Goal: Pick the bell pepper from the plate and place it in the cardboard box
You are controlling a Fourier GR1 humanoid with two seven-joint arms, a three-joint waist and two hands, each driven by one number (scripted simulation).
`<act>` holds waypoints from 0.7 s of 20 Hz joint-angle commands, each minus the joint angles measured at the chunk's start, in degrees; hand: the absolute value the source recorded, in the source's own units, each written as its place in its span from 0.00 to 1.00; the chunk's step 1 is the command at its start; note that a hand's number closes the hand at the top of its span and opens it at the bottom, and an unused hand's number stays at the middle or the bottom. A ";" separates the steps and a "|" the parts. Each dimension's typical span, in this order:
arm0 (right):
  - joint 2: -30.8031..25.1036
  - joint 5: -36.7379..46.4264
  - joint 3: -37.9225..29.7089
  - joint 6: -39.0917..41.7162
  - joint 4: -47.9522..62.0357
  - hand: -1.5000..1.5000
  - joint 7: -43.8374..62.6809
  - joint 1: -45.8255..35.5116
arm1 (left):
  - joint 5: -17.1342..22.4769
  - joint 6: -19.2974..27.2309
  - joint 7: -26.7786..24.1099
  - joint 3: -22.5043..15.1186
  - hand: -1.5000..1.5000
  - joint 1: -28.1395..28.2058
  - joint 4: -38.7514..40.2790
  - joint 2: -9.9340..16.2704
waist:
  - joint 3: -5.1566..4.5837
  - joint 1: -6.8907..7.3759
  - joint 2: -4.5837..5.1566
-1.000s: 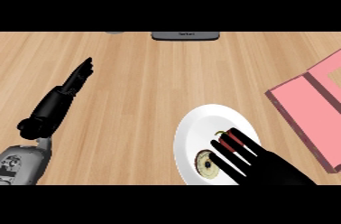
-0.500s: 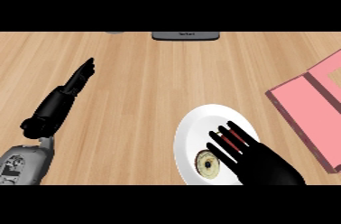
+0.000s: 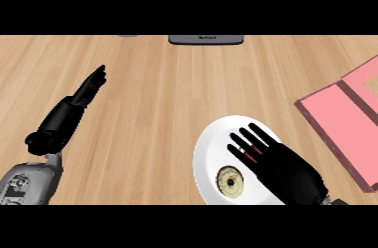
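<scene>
A white plate lies at the lower right of the wooden counter. On it lies the bell pepper; a separate pale round thing shows beside my right hand, and red strips of the pepper show between its fingers. That hand lies flat over the pepper with straight fingers pointing away from me and hides most of it. It is open. The box is pink, lies open at the right edge, and is partly cut off. My left hand rests open at the left, far from the plate.
A dark grey object sits at the counter's far edge, with a small grey thing to its left. Bare wooden counter stretches between my two hands and between the plate and the far edge.
My right hand has slid farther over the plate, covering more of the pepper. The left hand and the box have not moved.
</scene>
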 commanded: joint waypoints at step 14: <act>4.57 6.81 -4.63 -7.33 9.89 0.00 -4.11 0.96 | -4.37 -1.21 -0.46 1.31 0.50 0.14 -0.14 -4.66 | 0.00 -0.17 -0.01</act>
